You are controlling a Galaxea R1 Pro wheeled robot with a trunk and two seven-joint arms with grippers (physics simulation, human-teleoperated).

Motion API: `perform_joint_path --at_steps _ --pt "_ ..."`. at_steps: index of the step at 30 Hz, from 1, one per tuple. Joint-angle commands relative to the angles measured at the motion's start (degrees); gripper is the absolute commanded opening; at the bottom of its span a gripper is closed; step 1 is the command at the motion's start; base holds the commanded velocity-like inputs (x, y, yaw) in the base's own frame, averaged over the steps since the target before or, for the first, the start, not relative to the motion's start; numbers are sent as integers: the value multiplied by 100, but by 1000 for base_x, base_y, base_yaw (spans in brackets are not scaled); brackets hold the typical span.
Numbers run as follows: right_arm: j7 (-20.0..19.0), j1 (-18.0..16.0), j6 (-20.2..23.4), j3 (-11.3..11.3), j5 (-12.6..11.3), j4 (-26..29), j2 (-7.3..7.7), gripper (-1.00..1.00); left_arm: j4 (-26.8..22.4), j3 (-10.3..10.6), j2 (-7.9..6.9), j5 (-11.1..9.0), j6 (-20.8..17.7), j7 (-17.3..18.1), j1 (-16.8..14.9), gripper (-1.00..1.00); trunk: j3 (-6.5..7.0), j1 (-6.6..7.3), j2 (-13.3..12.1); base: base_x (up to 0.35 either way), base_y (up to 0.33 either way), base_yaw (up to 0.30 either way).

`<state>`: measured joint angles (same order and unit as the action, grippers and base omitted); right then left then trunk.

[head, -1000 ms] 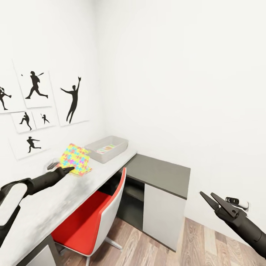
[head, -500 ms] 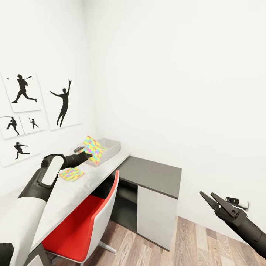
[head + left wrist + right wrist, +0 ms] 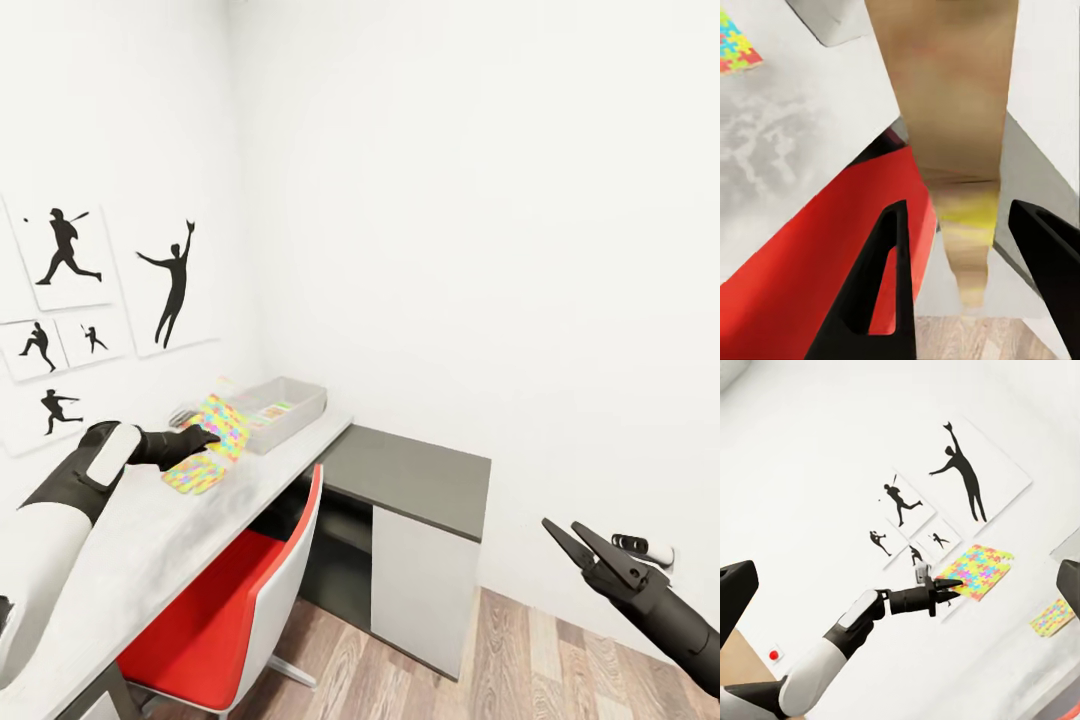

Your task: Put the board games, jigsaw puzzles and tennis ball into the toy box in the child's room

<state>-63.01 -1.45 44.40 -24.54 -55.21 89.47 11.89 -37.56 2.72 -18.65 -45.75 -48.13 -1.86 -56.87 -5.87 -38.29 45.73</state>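
Head view, left gripper (image 3: 205, 437): my jaws pinch the edge of a jigsaw puzzle (image 3: 224, 426), board tilted up off the table (image 3: 150, 540).
Key relation: toy box (image 3: 290, 409) lies just beyond the held board, farther along the table; board's free edge points at it.
Second puzzle (image 3: 195, 473): flat on the table, just short of the toy box, under my left gripper.
Nearer arm: left, by far.
Right gripper (image 3: 578, 548): jaws apart, empty, well apart from the toy box, over the floor (image 3: 520, 660).
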Motion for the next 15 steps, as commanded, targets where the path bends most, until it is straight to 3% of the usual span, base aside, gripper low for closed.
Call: perform_joint_path --at_steps 1,3,6,9,12,15 --pt "0 -4 34 -4 -24 2 -1 100 14 40 -154 -65 -24 312 -12 -100 9 21 -35 0 0 0" --pt "0 -4 34 -6 -21 5 -5 100 34 77 -309 -41 -61 1242 -20 -100 44 65 -115 0 0 0" --pt "-6 -4 32 -7 -18 16 -9 100 42 145 -406 7 -190 2599 -24 -100 98 131 -235 0 0 0" --pt "-8 -4 30 -5 -15 34 -10 100 14 238 -451 17 -302 3084 -22 -100 134 175 -316 0 0 0" --pt "-9 -4 27 2 38 55 -20 100 -14 286 -474 20 -372 3303 -19 -100 134 175 -316 0 0 0" --pt "-13 -4 -40 5 309 69 -35 100 -43 312 -485 21 -402 3459 -18 -100 134 175 -316 0 0 0"
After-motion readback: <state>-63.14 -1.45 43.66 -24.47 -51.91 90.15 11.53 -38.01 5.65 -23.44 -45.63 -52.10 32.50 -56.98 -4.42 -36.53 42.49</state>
